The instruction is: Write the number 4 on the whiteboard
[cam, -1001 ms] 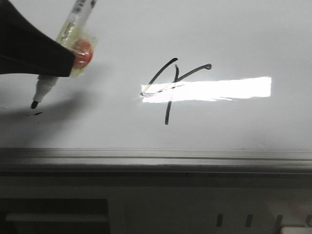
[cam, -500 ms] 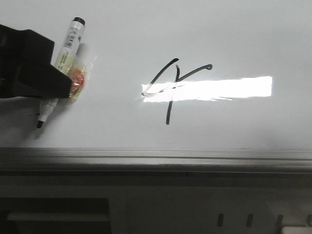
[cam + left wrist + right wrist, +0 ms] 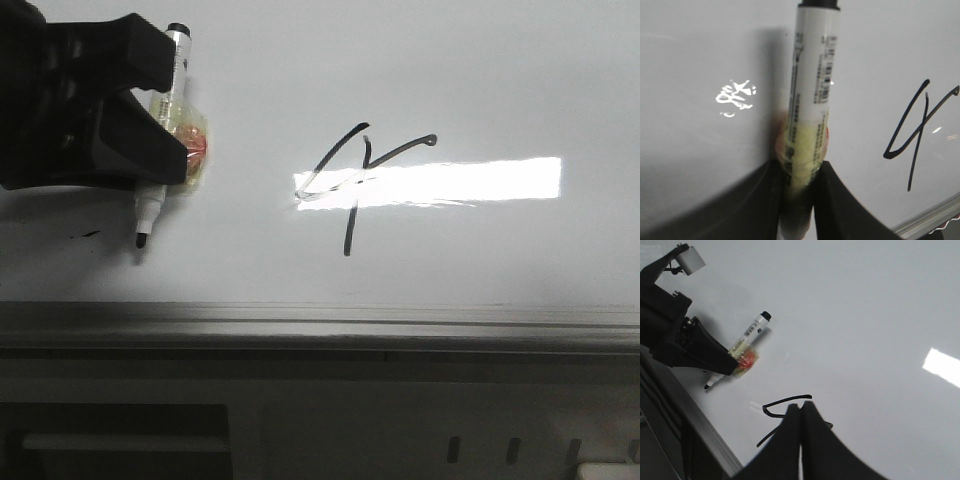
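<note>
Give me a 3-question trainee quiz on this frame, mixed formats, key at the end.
1. True or false: the number 4 is already drawn on the whiteboard.
2. Which gripper holds the marker? A) left B) right C) neither
3. Fill in: in the front view, the marker's tip points toward the board's grey ____ rail, to the left of the digit.

Key
1. True; black strokes cross the bright reflection.
2. A; the left gripper is clamped on the marker's taped section, while the right gripper is shut on nothing.
3. Edge; the edge rail runs along the near side of the board.
</note>
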